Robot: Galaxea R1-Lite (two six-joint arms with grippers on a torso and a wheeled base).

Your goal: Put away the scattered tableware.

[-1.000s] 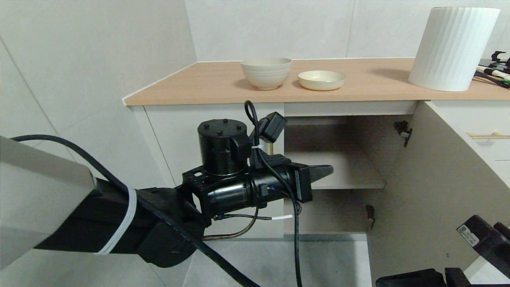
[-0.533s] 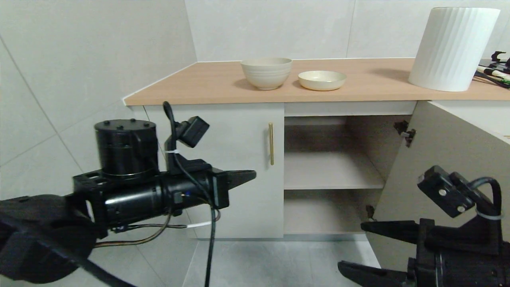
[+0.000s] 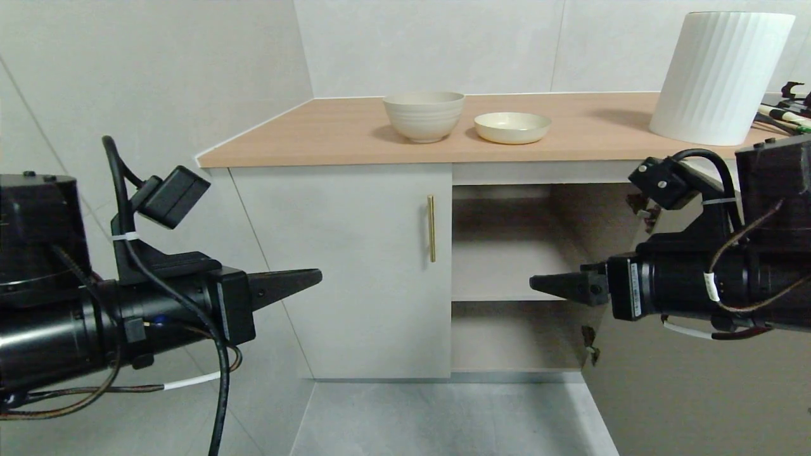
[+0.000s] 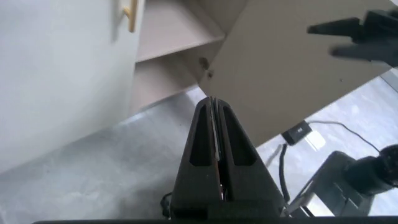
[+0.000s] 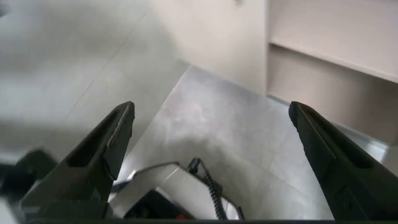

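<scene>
A cream ribbed bowl point(image 3: 423, 115) and a shallow cream dish point(image 3: 512, 126) stand side by side on the wooden countertop point(image 3: 304, 136). Both grippers hang well below the counter, in front of the cabinet. My left gripper point(image 3: 319, 274) point(image 4: 212, 103) is shut with nothing in it and points at the closed left door point(image 3: 355, 266). My right gripper point(image 3: 533, 282) point(image 5: 211, 121) faces it from the right, before the open compartment. Its fingers point(image 5: 112, 134) stand wide apart and empty, so it is open.
The cabinet's right door point(image 3: 659, 380) is swung open, showing a bare shelf point(image 3: 519, 272) and a lower compartment. A gold handle point(image 3: 431, 228) is on the left door. A tall white ribbed cylinder point(image 3: 722, 76) stands at the counter's right, with utensils point(image 3: 785, 114) behind it.
My left arm has pulled back to the left, away from the cabinet opening. My right arm has risen from the lower right to the height of the shelf.
</scene>
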